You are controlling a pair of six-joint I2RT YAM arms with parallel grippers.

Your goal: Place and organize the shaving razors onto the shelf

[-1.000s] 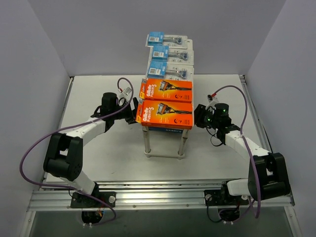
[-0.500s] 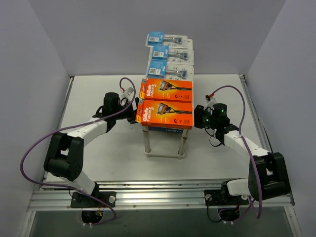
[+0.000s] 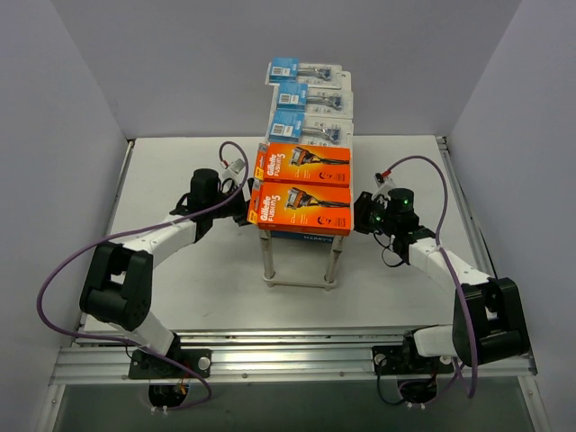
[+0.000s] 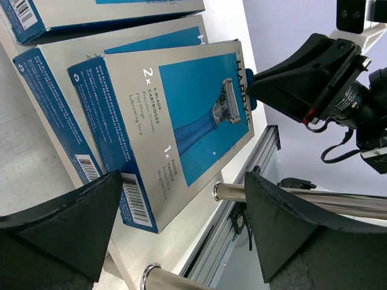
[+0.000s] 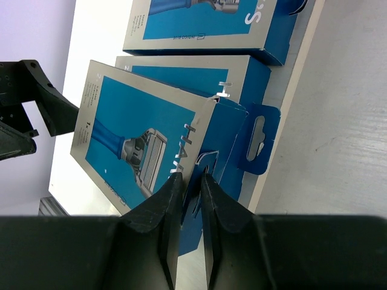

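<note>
The shelf (image 3: 267, 258) carries three blister-pack shaving razors (image 3: 306, 97) at the far end of its top and two orange boxes (image 3: 302, 206) nearer me. On the lower tier (image 4: 181, 241) lie blue-and-white boxes; the front one (image 4: 175, 115) is tilted against its neighbour. My right gripper (image 5: 188, 179) is at the shelf's right side (image 3: 362, 216), its fingers (image 5: 163, 205) pinched on that box's end flap (image 5: 208, 151). My left gripper (image 4: 181, 178) stands wide open at the shelf's left side (image 3: 241, 205), with the box's near end ahead of it and nothing held.
Two more blue-and-white boxes (image 5: 199, 24) lie flat further along the lower tier. Chrome legs (image 4: 290, 196) flank my left fingers. Grey walls enclose the white table (image 3: 180, 288) on three sides, and an aluminium rail (image 3: 288, 360) runs along its near edge.
My right gripper's jaws have come together onto the box's end. The left gripper has edged a little closer to the shelf and stayed open.
</note>
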